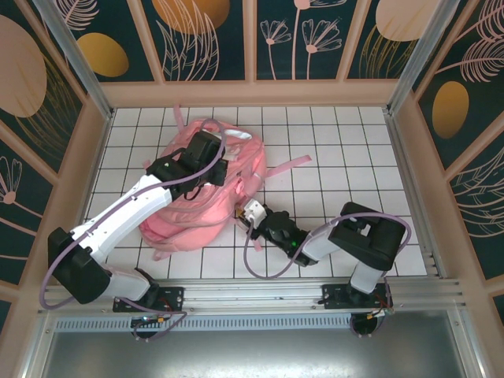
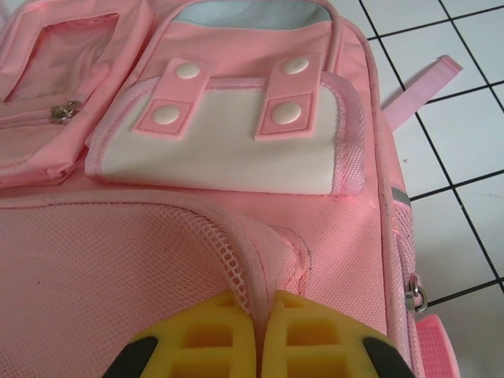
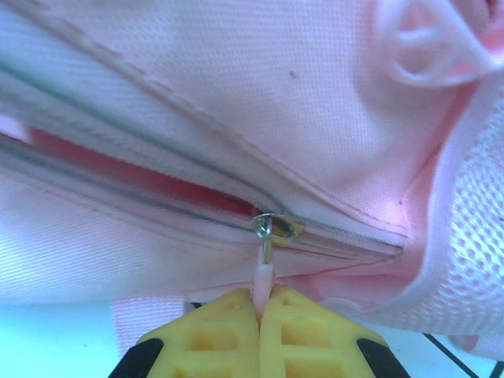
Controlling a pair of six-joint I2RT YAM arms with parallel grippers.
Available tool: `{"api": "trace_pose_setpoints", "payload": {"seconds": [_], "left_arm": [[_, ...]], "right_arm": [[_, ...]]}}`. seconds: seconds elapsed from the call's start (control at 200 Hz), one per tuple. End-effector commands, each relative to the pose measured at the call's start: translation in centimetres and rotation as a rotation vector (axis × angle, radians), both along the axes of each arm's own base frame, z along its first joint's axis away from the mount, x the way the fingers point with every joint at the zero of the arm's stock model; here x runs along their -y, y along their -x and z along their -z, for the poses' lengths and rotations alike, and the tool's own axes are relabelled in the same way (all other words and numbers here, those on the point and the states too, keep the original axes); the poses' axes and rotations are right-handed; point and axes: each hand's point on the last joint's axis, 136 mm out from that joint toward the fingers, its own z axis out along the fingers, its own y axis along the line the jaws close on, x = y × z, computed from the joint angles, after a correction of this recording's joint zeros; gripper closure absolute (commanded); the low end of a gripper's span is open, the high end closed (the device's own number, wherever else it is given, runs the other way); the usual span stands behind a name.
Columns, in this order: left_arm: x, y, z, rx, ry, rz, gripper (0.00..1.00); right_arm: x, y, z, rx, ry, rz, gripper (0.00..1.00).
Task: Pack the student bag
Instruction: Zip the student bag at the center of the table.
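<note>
The student bag (image 1: 193, 222) is laid flat on the white tiled table (image 1: 339, 150), left of the middle, with thin pink straps lying loose on the squares around it. The left gripper (image 1: 206, 150) is stretched over the far part of the bag. In the left wrist view its yellow pads (image 2: 205, 342) are pressed together, and a raised pink seam (image 2: 250, 272) at the edge of the mesh pocket (image 2: 102, 268) is pinched between them. Just past the seam a white front flap (image 2: 228, 150) with four round snaps is seen, and beside it a smaller pocket with a silver zip pull (image 2: 63, 112). A loose pink strap (image 2: 421, 88) is laid on the table to the right. The right gripper (image 1: 246, 213) is placed at the near right side of the bag. In the right wrist view its jaws are closed tight on a thin pink pull tab (image 3: 264, 276), which is hooked to a silver zip slider (image 3: 272, 227). The zip (image 3: 157, 189) is parted to the left of the slider, and a darker pink gap is seen there.
</note>
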Motion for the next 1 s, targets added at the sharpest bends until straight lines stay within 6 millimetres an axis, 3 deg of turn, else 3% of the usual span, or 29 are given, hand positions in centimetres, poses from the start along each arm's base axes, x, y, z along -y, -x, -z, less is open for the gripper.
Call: {"api": "trace_pose_setpoints", "payload": {"seconds": [0.0, 0.235, 0.345, 0.475, 0.626, 0.816, 0.996], "left_arm": [[0.5, -3.9, -2.8, 0.148, 0.06, -0.073, 1.0], [0.3, -5.0, -1.9, 0.156, 0.007, -0.102, 1.0], [0.5, -5.1, -1.7, 0.148, 0.013, -0.098, 1.0], [-0.2, -4.8, -2.1, 0.156, 0.016, -0.121, 0.54], [-1.7, -3.8, -2.7, 0.154, 0.056, -0.162, 0.31], [-4.8, -2.2, -2.0, 0.115, 0.103, -0.282, 0.21], [-9.6, -0.5, 0.2, 0.034, 0.174, -0.479, 0.17]], "right_arm": [[-3.5, 4.0, -1.1, 0.046, 0.028, -0.206, 1.0], [-6.9, 7.5, -2.7, 0.071, 0.017, -0.338, 1.0], [-6.7, 7.1, -3.1, 0.063, 0.003, -0.303, 1.0], [-4.4, 4.5, -2.7, 0.023, 0.0, -0.182, 1.0], [-0.8, 1.5, -2.0, -0.021, 0.023, -0.036, 1.0], [3.7, -1.1, -1.3, -0.058, 0.045, 0.101, 1.0], [6.9, -2.4, -0.9, -0.055, 0.086, 0.168, 1.0]]}}
